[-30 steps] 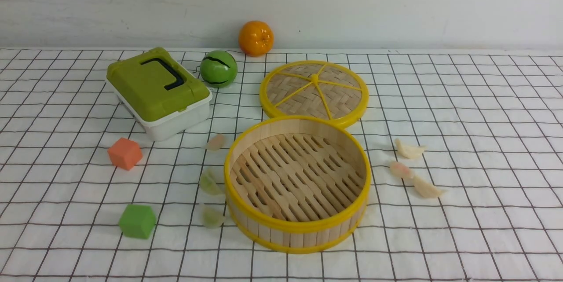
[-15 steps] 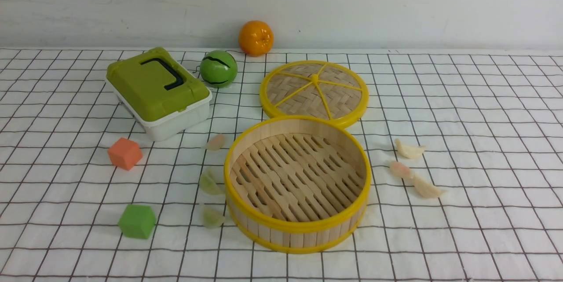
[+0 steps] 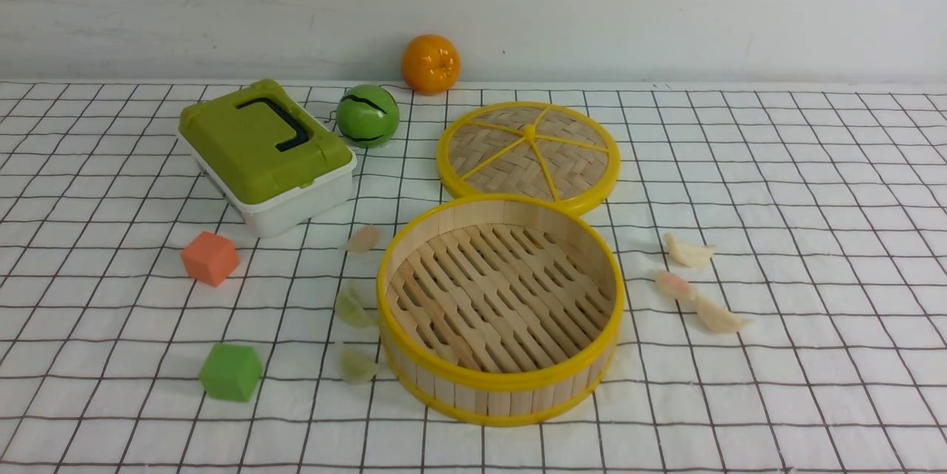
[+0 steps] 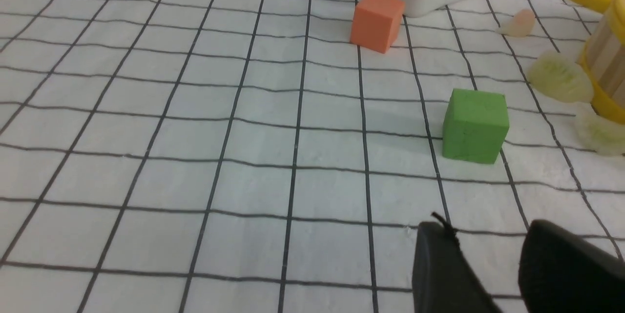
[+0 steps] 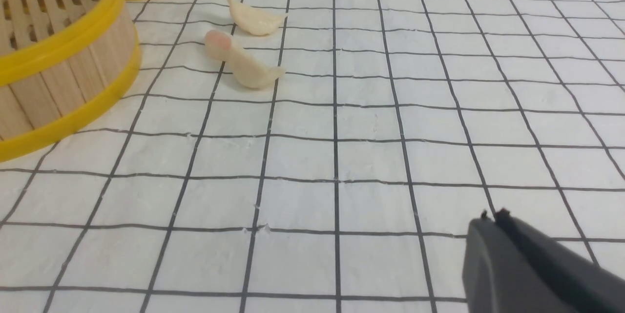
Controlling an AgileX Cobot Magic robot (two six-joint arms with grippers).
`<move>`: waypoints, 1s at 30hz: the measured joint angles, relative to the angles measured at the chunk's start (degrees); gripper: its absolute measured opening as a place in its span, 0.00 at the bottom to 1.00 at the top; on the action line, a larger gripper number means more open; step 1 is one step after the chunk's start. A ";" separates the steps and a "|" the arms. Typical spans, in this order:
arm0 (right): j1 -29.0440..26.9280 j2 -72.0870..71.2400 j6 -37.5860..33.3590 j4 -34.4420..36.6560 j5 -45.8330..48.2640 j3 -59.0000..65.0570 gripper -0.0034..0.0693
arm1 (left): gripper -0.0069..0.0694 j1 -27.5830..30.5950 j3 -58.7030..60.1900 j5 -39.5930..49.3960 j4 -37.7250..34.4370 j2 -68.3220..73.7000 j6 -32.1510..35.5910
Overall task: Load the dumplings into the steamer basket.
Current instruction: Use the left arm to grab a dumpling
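Note:
The steamer basket (image 3: 500,385) stands empty mid-table on the checked cloth. Three dumplings lie to its left: a pinkish one (image 3: 362,239) and two pale green ones (image 3: 352,307) (image 3: 356,365). Three more lie to its right: a cream one (image 3: 688,251), a pinkish one (image 3: 672,285) and another cream one (image 3: 716,316). Neither arm shows in the front view. My left gripper (image 4: 488,235) hangs open over bare cloth, short of the green cube (image 4: 475,125), with nothing between its fingers. My right gripper (image 5: 490,218) is shut and empty, well short of the right-hand dumplings (image 5: 251,73).
The flat woven lid (image 3: 528,156) lies behind the basket. A white box with a green lid (image 3: 266,152), a green ball (image 3: 368,115) and an orange (image 3: 430,63) sit at the back left. An orange cube (image 3: 210,257) and the green cube (image 3: 231,371) lie front left.

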 joint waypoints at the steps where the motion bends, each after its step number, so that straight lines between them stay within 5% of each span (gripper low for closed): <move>1: 0.00 0.00 0.00 0.00 0.00 0.00 0.02 | 0.40 0.00 0.00 -1.40 0.00 0.00 0.00; 16: 0.00 0.00 0.00 0.00 0.00 0.00 0.03 | 0.40 0.00 0.00 -38.79 0.00 0.00 0.00; 30: 0.00 0.00 0.00 0.00 0.00 0.00 0.05 | 0.40 0.00 0.00 -46.38 -1.50 0.00 -3.68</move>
